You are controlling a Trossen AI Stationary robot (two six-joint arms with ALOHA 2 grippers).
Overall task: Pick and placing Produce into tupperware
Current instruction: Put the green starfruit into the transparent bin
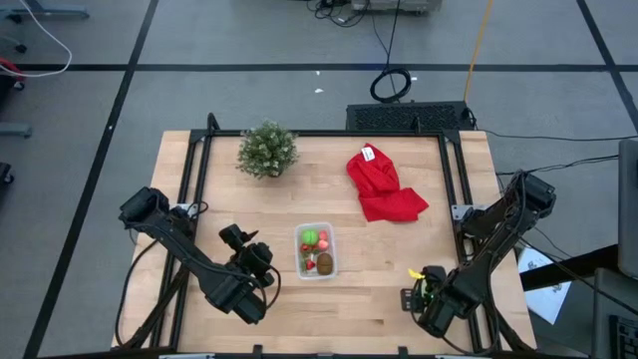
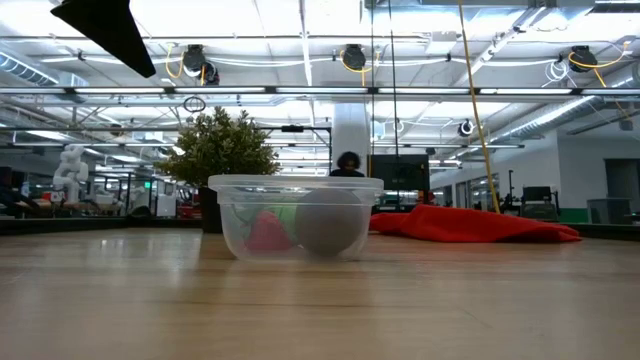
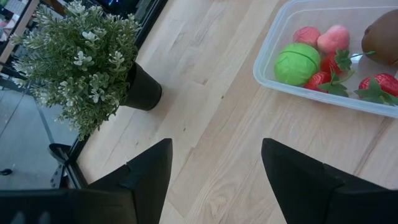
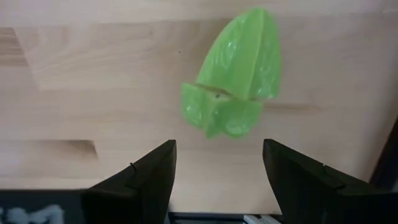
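The small clear plastic rectangular tub (image 1: 317,250) sits mid-bench, already holding a green ball, red strawberries, pink pieces and a brown oval (image 3: 380,36). 1 translucent green star-shaped piece (image 4: 233,74) lies on the bench well right of the tub, by the edge; the right gripper (image 4: 217,177) hangs over it, jaws open and empty, seemingly lined up to grasp. The left gripper (image 3: 214,174) waits just left of the tub, jaws open, empty.

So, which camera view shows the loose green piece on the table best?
The right wrist view: the green piece fills the middle, lying on bare wood just beyond the open right tool. In the high view it is mostly hidden under that tool. The low and left wrist views do not show it.
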